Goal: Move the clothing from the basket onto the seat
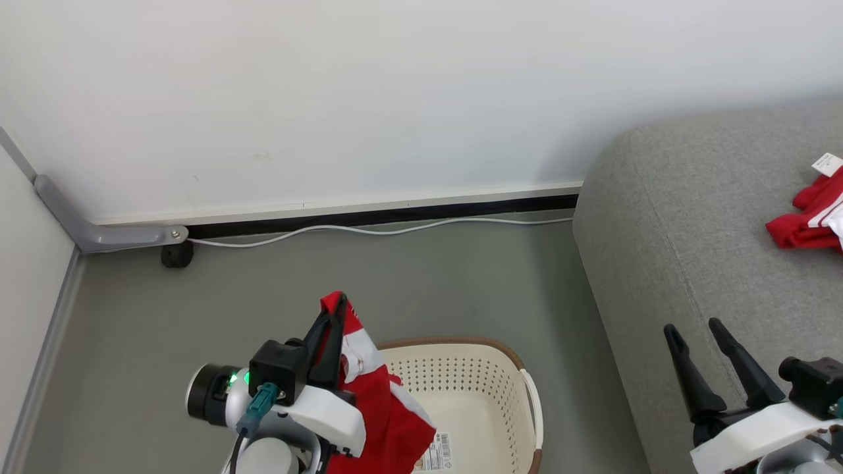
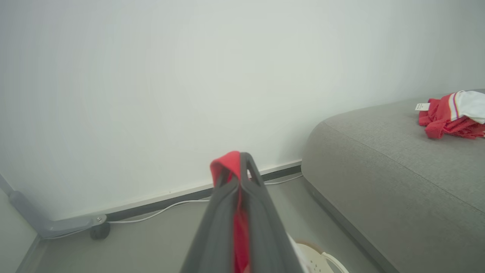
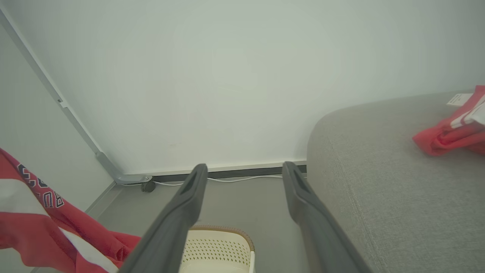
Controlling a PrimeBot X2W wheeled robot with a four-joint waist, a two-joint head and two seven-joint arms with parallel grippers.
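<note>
My left fingers (image 1: 334,336) are clenched on a red garment (image 1: 388,415), holding it up with its cloth hanging over the left side of the basket (image 1: 461,368). The basket stands on the floor (image 1: 395,276) near the seat (image 1: 691,217). My right fingers (image 1: 685,372) are spread apart, holding nothing, at the seat's near edge. The second garment (image 1: 807,224) lies crumpled on the seat, well in from its rounded corner.

Wall (image 1: 395,99): plain matte white, across the upper half of the head view
Skirting (image 1: 369,205): pale strip over a dark gap at the wall's foot
Floor (image 1: 395,283): smooth grey-green, centre frame
Cable (image 1: 369,230): white, on the floor just beside the skirting
Left edge: pale partition (image 1: 26,276), grey metal foot (image 1: 99,234), black caster (image 1: 177,254)
Light: soft, even
</note>
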